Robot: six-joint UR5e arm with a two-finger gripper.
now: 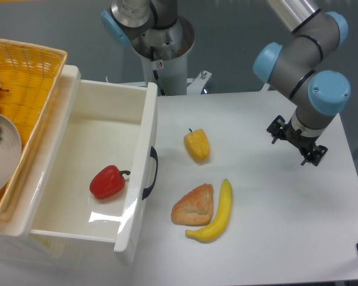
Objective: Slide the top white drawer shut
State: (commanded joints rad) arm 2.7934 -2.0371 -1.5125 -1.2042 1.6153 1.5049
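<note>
Arm: grey UR5e with light-blue joint caps, entering from the upper right and bending down over the right side of the desk. Its wrist points downward near the right edge.

Gripper (296, 140): small black fitting under the wrist, seen from above. Its fingers are spread. It holds nothing and hangs well apart from the drawer.

Top white drawer (71, 128): glossy white tray, pulled out at the left side of the desk, its front panel slanting toward the near edge. Dark curved handle (150, 173) on the outer face of the front.

Red bell pepper (108, 182): lies inside the drawer, near its front wall.

Yellow bell pepper (197, 145): on the desk, near the middle, beside the drawer front.

Croissant (194, 205): on the desk toward the near edge, touching the banana.

Banana (216, 213): curved, just to the right of the croissant.

Yellow woven basket (30, 65): at the far left corner, beside the drawer. A grey plate (3, 152) shows at the left edge.

Surface: plain white desk (268, 238).

Room: grey-blue floor behind; arm base (158, 42) at the far edge. A small red mark on the base is too small to read.
</note>
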